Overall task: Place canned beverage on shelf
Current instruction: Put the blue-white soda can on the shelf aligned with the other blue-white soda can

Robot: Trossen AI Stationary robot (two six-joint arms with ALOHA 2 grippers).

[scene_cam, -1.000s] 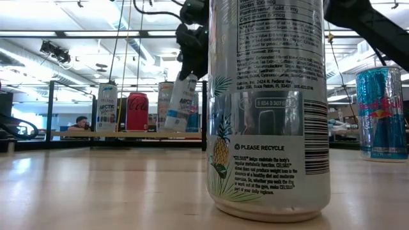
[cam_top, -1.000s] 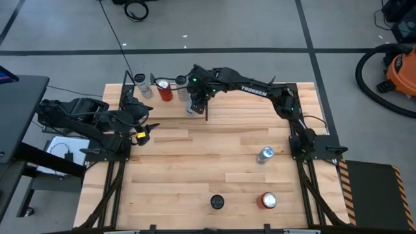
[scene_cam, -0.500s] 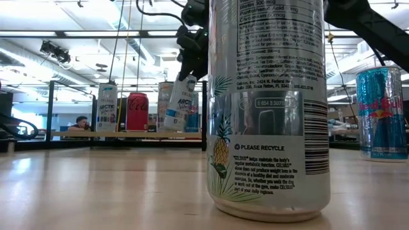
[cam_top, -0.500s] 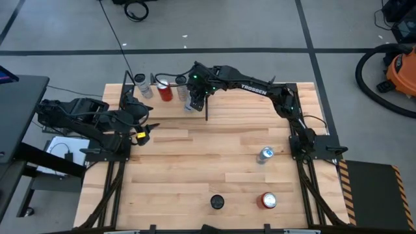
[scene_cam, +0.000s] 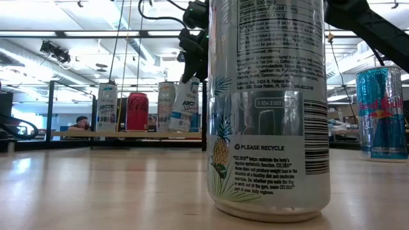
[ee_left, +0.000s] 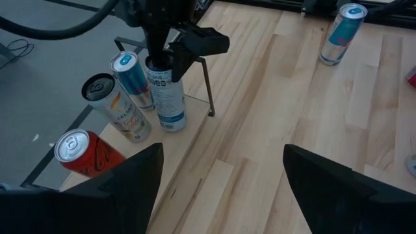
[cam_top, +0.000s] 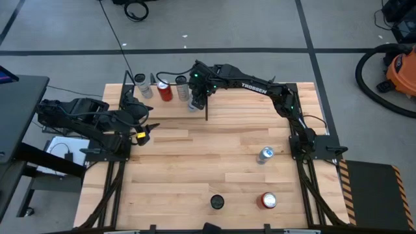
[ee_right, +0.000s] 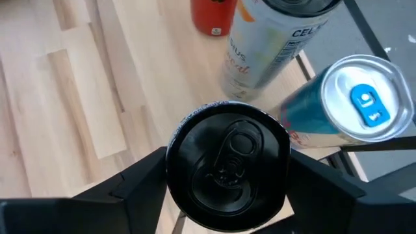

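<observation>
The shelf (cam_top: 153, 103) is a pale board between thin black uprights at the table's far left. On it stand a white can (cam_top: 140, 85), a red can (cam_top: 164, 90), a Celsius can (ee_left: 117, 107) and a blue can (ee_left: 133, 78). My right gripper (ee_right: 227, 170) reaches over the shelf's right end, shut on a white-and-blue canned beverage (ee_left: 166, 94) with a black top. The can's base is at shelf level in the low view (scene_cam: 185, 105). My left gripper (ee_left: 221, 188) waits open at the table's left edge. My right gripper has the canned beverage by its top end, one finger (ee_right: 140, 179) on each side of the black rim (ee_right: 174, 162). The fingers slant down from above, from the table's right. The can leans slightly, with its base at the shelf board; whether it touches, I cannot tell.
A black upright (ee_left: 207, 84) stands just right of the held can. On the tabletop are a blue-and-silver can (cam_top: 266, 154), a red can (cam_top: 268, 201) and a black-topped can (cam_top: 217, 202). A tall Celsius can (scene_cam: 268, 108) fills the middle of the low view.
In my right gripper the white-and-blue can has gone from plainly tilted to nearly upright. Its lower end has swung in under its top, toward the black upright, while its top has kept its place.
</observation>
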